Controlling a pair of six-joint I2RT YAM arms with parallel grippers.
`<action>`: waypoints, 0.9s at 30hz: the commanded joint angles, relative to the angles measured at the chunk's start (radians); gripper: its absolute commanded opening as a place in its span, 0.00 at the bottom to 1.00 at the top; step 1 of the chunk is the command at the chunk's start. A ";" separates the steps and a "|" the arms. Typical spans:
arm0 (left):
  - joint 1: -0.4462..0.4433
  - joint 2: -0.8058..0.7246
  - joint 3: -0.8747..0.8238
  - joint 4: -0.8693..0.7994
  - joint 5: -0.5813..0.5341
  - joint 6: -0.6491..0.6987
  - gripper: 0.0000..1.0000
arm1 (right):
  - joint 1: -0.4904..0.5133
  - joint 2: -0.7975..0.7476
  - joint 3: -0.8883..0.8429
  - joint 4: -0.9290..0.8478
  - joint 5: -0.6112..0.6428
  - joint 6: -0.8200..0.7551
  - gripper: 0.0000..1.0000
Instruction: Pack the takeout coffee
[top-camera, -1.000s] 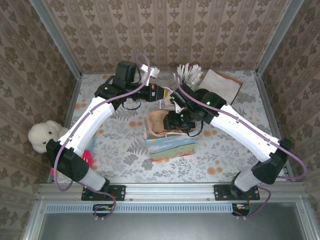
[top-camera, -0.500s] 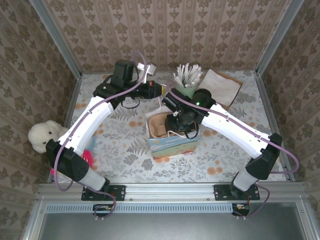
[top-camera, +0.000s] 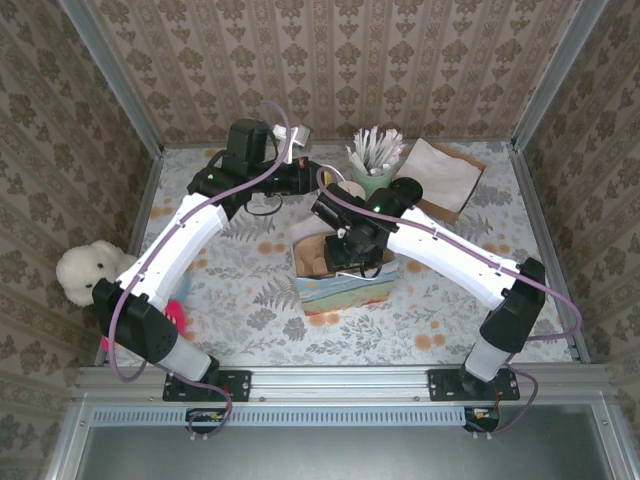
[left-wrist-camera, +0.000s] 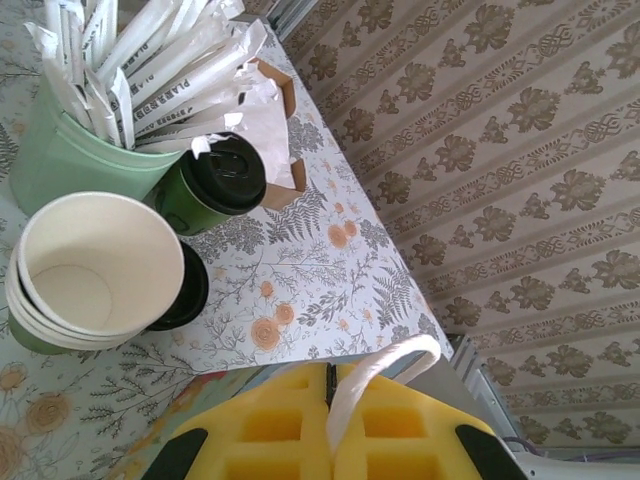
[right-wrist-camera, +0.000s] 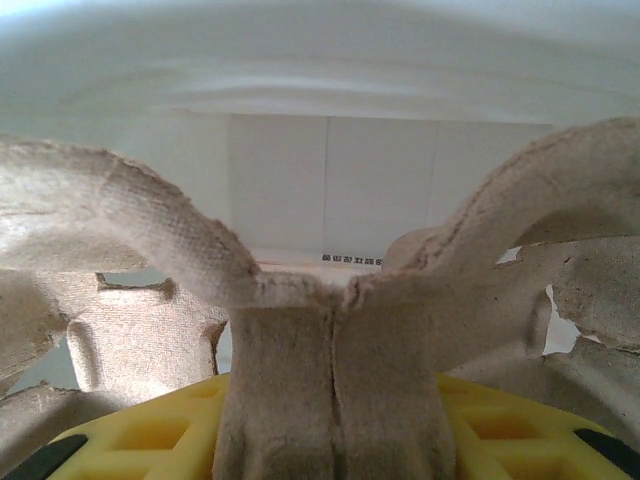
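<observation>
The takeout coffee (left-wrist-camera: 213, 183), a dark-green cup with a black lid, stands on the table between the pale-green cup of white sticks (left-wrist-camera: 62, 155) and a box of napkins (left-wrist-camera: 272, 112). A printed paper bag (top-camera: 345, 292) stands open at the table's centre. My left gripper (left-wrist-camera: 328, 388) is shut on the bag's white rope handle (left-wrist-camera: 392, 362) behind the bag. My right gripper (right-wrist-camera: 335, 420) is shut on the middle handle of a brown pulp cup carrier (right-wrist-camera: 335, 350). It holds the carrier (top-camera: 313, 256) inside the bag's white interior (right-wrist-camera: 330, 175).
A stack of lidless cream-lined cups (left-wrist-camera: 95, 268) stands beside a loose black lid (left-wrist-camera: 190, 290). The napkin box (top-camera: 440, 172) sits at the back right. A white plush toy (top-camera: 85, 272) and a pink object (top-camera: 178, 314) lie at the left edge.
My right gripper has moved down with the carrier, deeper into the bag's mouth. The left gripper has drawn back a little with the handle.
</observation>
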 joint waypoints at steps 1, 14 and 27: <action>0.000 -0.025 -0.001 0.030 0.040 0.001 0.09 | -0.011 0.020 0.022 -0.011 0.021 -0.006 0.45; 0.052 -0.409 -0.263 -0.025 0.025 0.375 0.71 | -0.019 0.046 0.028 -0.035 -0.006 -0.026 0.45; -0.304 -0.682 -0.593 0.299 -0.075 0.721 0.88 | -0.026 0.038 0.022 -0.043 -0.006 -0.029 0.45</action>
